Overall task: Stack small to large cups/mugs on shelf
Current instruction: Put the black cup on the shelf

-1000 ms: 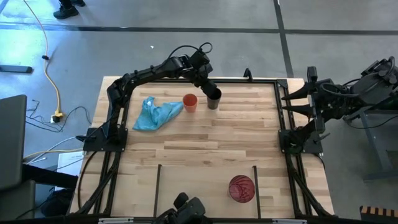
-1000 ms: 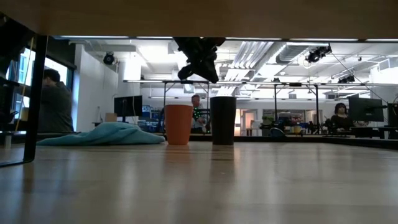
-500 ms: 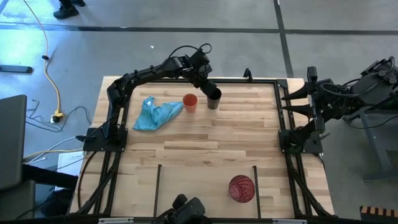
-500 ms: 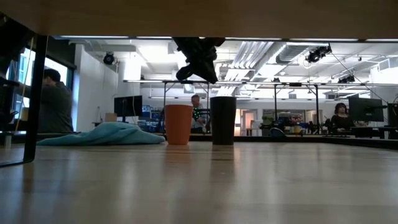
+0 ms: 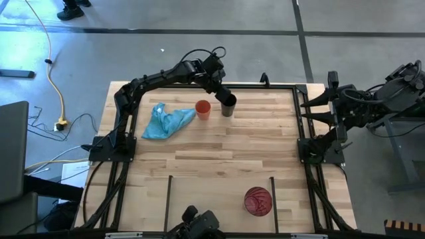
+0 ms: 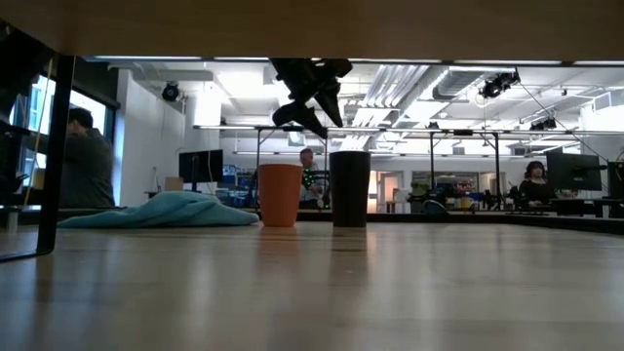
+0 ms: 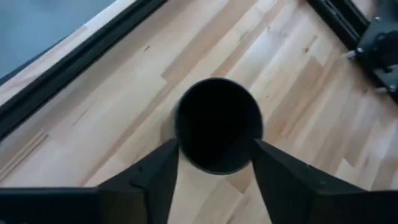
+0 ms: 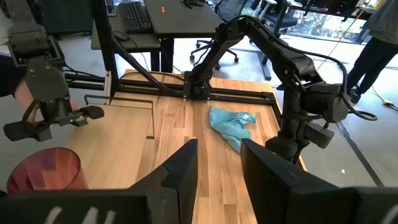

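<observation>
A black cup stands upright on the table near its far edge, with a small orange cup on its left. My left gripper hangs open above the black cup. In the low view it is clear of the cup's rim. In the left wrist view its fingers stand on either side of the cup's mouth. A red-pink cup stands on the shelf, near the right black bar. My right gripper waits open at the table's right edge.
A light-blue cloth lies crumpled to the left of the orange cup. A black frame runs along the table's far and side edges. The left black bar bounds the shelf. People sit in the room beyond the table.
My left gripper has opened above the black cup. The cups and the cloth have stayed where they were.
</observation>
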Controlling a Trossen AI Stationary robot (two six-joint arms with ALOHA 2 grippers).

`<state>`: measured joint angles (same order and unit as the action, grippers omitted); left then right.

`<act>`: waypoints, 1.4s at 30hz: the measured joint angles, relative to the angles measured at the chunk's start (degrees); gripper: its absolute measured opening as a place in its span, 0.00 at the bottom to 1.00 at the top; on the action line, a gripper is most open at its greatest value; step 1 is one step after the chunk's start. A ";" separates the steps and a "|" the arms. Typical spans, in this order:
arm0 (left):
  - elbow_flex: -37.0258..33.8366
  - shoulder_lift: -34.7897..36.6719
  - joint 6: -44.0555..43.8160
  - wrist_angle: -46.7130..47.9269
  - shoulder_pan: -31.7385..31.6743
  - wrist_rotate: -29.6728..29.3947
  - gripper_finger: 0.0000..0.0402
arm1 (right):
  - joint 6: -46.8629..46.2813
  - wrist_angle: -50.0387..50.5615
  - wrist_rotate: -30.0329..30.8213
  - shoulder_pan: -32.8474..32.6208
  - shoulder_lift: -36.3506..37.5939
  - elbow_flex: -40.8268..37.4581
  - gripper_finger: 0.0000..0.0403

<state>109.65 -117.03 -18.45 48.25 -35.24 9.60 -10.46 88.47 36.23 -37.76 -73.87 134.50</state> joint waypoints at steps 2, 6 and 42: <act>0.00 0.00 0.02 -0.07 0.02 -0.21 0.53 | 0.00 0.00 -0.02 -0.02 0.00 0.00 0.28; 0.00 0.01 -0.02 -0.24 0.02 -1.42 0.54 | 0.31 0.00 -0.01 -0.01 0.00 0.00 0.28; -0.57 -0.63 -17.80 2.07 5.48 -7.64 0.46 | 0.02 -0.02 -2.40 -0.02 -1.38 0.02 0.28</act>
<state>109.08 -117.67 -36.25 50.32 -29.76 1.96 -10.44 88.44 33.82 -37.78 -75.24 134.51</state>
